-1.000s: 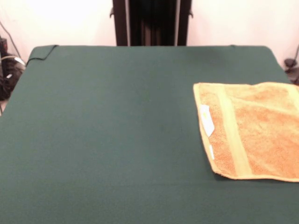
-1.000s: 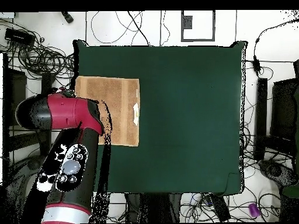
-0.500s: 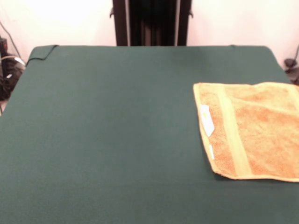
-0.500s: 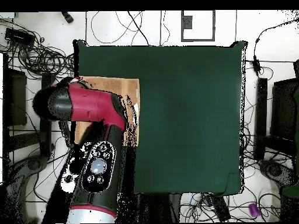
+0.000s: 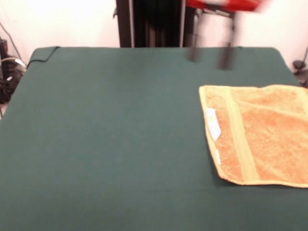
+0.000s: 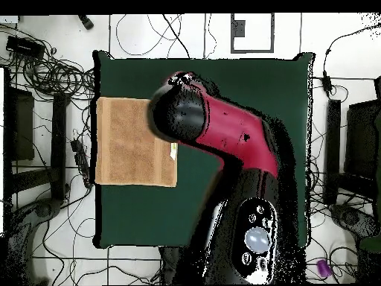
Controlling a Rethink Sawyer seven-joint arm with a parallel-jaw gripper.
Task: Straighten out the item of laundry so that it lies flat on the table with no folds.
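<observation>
Change: the tool [image 5: 210, 57] has swung into view above the desk [image 5: 106, 134], fingers apart, empty.
Towel [image 5: 260, 134]: unmoved, flat at the desk's right; task looks complete.

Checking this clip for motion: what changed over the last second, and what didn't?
The arm swung across the overhead view from the towel's side toward the table's middle, and the gripper now shows in the front view, blurred, above the table's far edge. It holds nothing. The towel lies flat where it was, label up.
</observation>
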